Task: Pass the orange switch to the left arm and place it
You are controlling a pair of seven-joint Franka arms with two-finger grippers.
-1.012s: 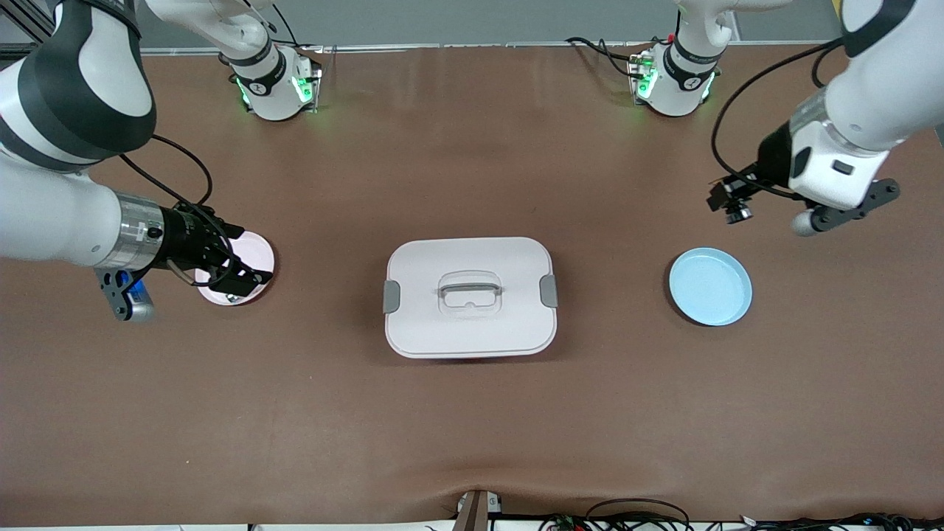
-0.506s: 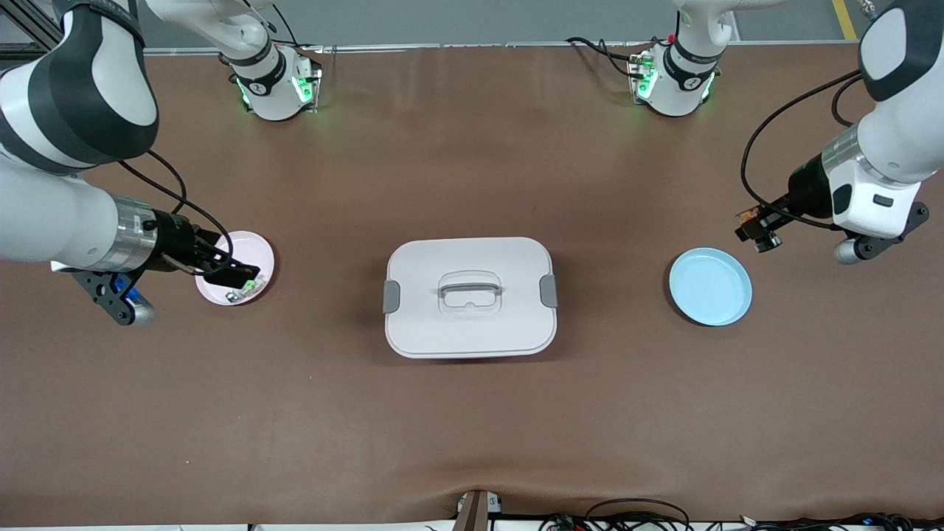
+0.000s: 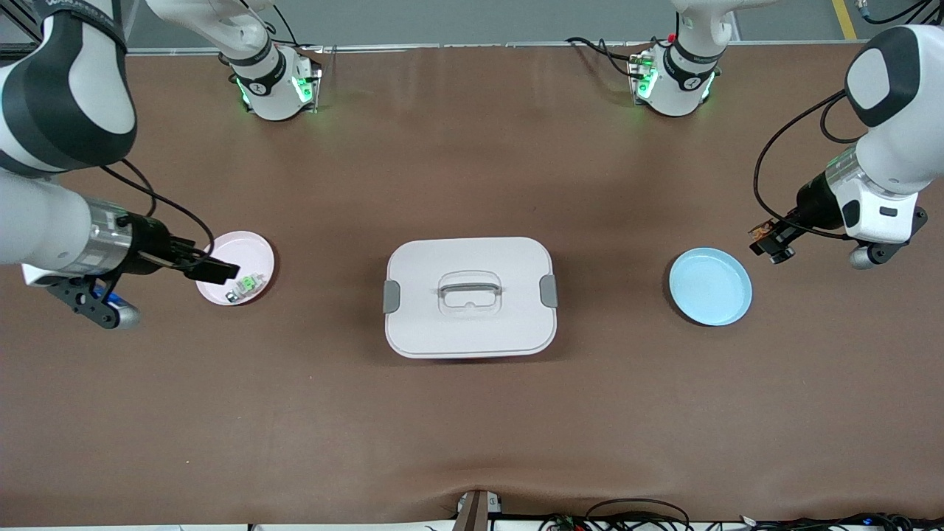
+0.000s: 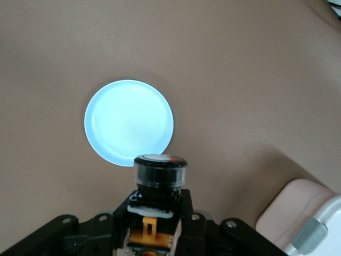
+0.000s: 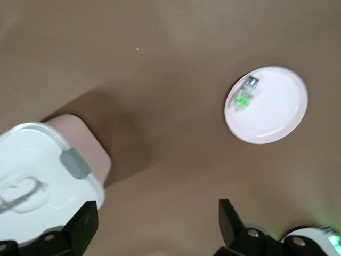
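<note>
My left gripper (image 3: 772,243) is shut on the orange switch (image 3: 762,232) and holds it in the air over the table, just beside the light blue plate (image 3: 710,286) toward the left arm's end. In the left wrist view the switch (image 4: 159,172) sits upright between the fingers, its round face up, with the blue plate (image 4: 129,123) below it. My right gripper (image 3: 214,271) is open and empty over the edge of the pink plate (image 3: 251,254). The white box (image 3: 470,296) stands at the table's middle between the two plates.
A small green-and-silver switch (image 3: 251,283) lies on the pink plate; it also shows in the right wrist view (image 5: 244,94). The box's corner shows in the left wrist view (image 4: 319,224) and the right wrist view (image 5: 37,176).
My left gripper has carried the orange switch toward the left arm's end and come down beside the blue plate. My right gripper has drawn back off the pink plate, uncovering the green switch.
</note>
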